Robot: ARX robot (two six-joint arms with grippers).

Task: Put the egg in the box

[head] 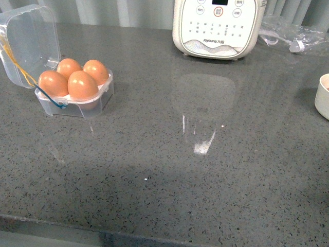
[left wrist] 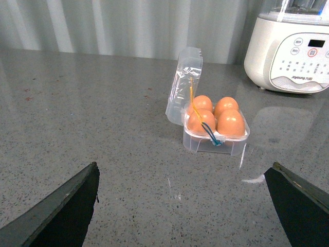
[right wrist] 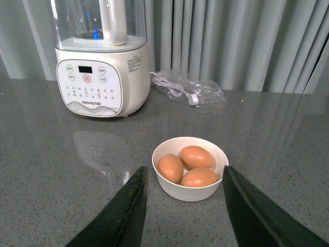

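Neither arm shows from the front; the white Joyoung appliance (head: pixel 216 28) loses its top to the frame, and the white bowl (head: pixel 324 98) is cut off at the right edge. On the left, the clear egg box (head: pixel 77 105) stands lid up — four brown eggs (head: pixel 82 85), one per slot. Three loose eggs (right wrist: pixel 195 157) lie in the bowl. Left gripper (left wrist: pixel 184 164) and right gripper (right wrist: pixel 184 168) both gape wide — holding nothing.

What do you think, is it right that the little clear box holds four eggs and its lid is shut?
Not quite. The box does hold four eggs, but its lid is open, tipped back beside them, as the front view shows.
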